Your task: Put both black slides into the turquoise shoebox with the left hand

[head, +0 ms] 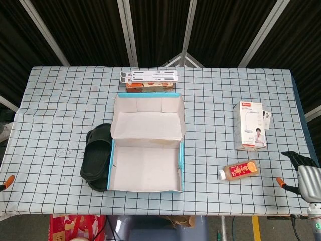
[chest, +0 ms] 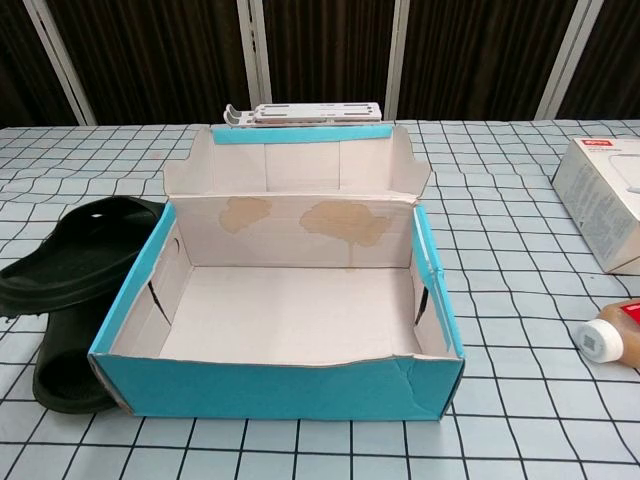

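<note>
Checked tablecloth (head: pixel 60 105) holds stacked black slides (head: pixel 98 155) touching the turquoise shoebox's (head: pixel 145 190) left wall; right hand (head: pixel 306 173) open and empty.

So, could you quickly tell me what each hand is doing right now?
Left hand: only a fingertip in view, at the head view's left edge.
Right hand: only partly visible at the head view's lower right edge, off the table; nothing seen in it, and it is open.

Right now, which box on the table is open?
The turquoise shoebox, lid flipped back and empty inside. The white product box and the orange box behind the shoebox are closed.
</note>
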Action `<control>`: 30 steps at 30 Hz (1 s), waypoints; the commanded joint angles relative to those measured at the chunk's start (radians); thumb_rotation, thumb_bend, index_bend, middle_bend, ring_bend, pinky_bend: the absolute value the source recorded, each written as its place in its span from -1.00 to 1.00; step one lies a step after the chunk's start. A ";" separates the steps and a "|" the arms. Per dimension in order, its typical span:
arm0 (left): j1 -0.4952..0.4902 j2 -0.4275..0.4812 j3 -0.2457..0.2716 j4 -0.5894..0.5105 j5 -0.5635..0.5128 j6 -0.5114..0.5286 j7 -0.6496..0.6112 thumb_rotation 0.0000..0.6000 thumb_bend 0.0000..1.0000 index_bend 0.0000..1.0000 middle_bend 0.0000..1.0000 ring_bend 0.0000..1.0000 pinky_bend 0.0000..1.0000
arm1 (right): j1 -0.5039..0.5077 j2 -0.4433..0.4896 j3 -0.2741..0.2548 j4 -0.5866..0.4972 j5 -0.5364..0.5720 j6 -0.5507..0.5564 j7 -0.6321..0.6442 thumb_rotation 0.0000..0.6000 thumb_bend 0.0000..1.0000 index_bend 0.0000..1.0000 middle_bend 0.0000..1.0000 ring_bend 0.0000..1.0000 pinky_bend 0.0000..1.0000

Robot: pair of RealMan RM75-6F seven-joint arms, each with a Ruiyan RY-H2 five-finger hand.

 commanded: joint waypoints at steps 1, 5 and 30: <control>0.003 0.001 0.001 -0.003 0.002 0.004 0.000 1.00 -0.59 -0.98 -0.78 -0.90 -0.71 | 0.000 0.001 -0.001 0.000 0.000 -0.002 0.002 1.00 -0.53 -0.48 -0.50 -0.48 -0.51; 0.005 0.002 0.004 -0.009 0.009 0.011 0.003 1.00 -0.59 -0.98 -0.78 -0.90 -0.71 | -0.001 0.001 -0.001 0.002 -0.003 0.001 0.005 1.00 -0.53 -0.48 -0.50 -0.48 -0.51; -0.010 -0.003 0.017 -0.010 0.019 -0.024 -0.002 1.00 -0.59 -0.98 -0.78 -0.90 -0.71 | -0.011 0.011 -0.002 0.002 -0.009 0.021 0.028 1.00 -0.53 -0.48 -0.50 -0.48 -0.51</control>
